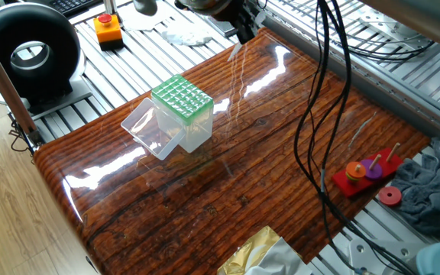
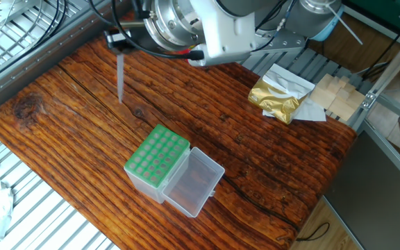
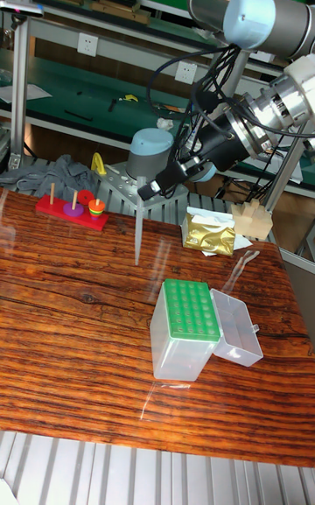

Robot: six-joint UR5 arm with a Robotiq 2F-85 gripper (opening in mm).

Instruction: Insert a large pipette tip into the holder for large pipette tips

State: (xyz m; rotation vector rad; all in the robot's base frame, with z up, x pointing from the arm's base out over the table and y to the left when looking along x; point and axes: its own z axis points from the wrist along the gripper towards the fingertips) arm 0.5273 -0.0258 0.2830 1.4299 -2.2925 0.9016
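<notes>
My gripper (image 2: 119, 43) is shut on the large pipette tip (image 2: 119, 78), a slim translucent tube that hangs point down above the wooden table, clear of the surface. In the tall fixed view the gripper (image 3: 149, 193) and pipette tip (image 3: 140, 232) are to the upper left of the holder (image 3: 188, 311), apart from it. The holder for large pipette tips (image 2: 157, 157) is a clear box with a green grid top; its clear lid (image 2: 194, 182) lies open beside it. In one fixed view the gripper (image 1: 243, 32) sits at the table's far edge, beyond the holder (image 1: 182, 99).
A red peg toy (image 1: 365, 174) stands at the table's right edge, and a gold foil packet (image 2: 276, 97) and wooden blocks (image 2: 335, 94) lie at another edge. Black cables (image 1: 319, 114) hang over the table. An orange button box (image 1: 108, 29) sits off the table.
</notes>
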